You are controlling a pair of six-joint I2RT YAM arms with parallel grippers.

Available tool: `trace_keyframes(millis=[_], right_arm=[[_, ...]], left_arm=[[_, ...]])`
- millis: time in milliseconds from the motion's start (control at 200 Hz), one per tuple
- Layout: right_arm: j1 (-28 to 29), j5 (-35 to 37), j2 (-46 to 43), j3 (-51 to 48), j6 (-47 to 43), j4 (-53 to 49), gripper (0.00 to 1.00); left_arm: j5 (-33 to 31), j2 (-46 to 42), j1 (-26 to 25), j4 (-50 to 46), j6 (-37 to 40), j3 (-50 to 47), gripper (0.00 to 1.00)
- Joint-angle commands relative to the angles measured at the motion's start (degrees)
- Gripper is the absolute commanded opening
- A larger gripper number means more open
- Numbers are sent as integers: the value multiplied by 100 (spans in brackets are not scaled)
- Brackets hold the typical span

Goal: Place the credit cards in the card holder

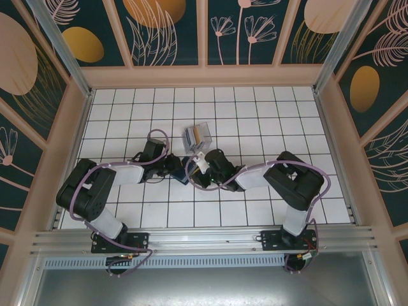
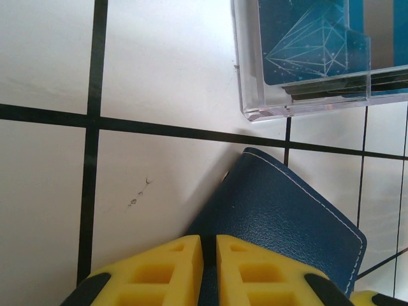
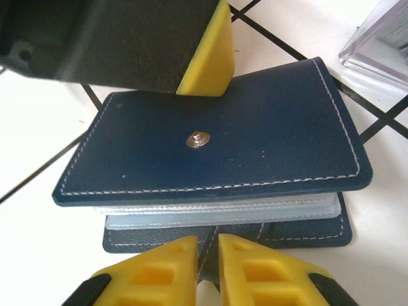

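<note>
Wallet point(image 3: 223, 140) of dark blue leather lay on the white tiles point(image 2: 166, 70) between your arms, clear sleeves showing under its top cover. Your left gripper point(image 2: 209, 241), clenched, rested at its far edge. Your right gripper point(image 3: 208, 243) stood nearly clenched at the lower flap; whether it pinched the flap could not be told. Just beyond stood the card holder point(image 2: 250, 83), a teal credit card point(image 2: 306, 38) upright inside.

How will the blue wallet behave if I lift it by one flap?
Probably floppy: the wallet is two soft covers around loose clear sleeves, so lifting one flap would likely fan it open. Its grained surface looks grippy rather than slick. Lying flat, it should slide when pushed, not tip.
</note>
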Motion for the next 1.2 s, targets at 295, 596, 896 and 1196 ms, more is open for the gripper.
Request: trace_keyframes(millis=[295, 596, 896, 1196], right_arm=[[285, 1552, -1363, -1415, 757, 748, 5], [270, 549, -1377, -1119, 769, 601, 30], [46, 262, -327, -28, 559, -177, 36], [-18, 525, 22, 243, 595, -703, 36]], left_arm=[[-104, 377, -47, -808, -90, -350, 17], [15, 399, -46, -690, -127, -329, 17], [176, 376, -47, -431, -282, -424, 17], [250, 404, -47, -397, -335, -305, 17]])
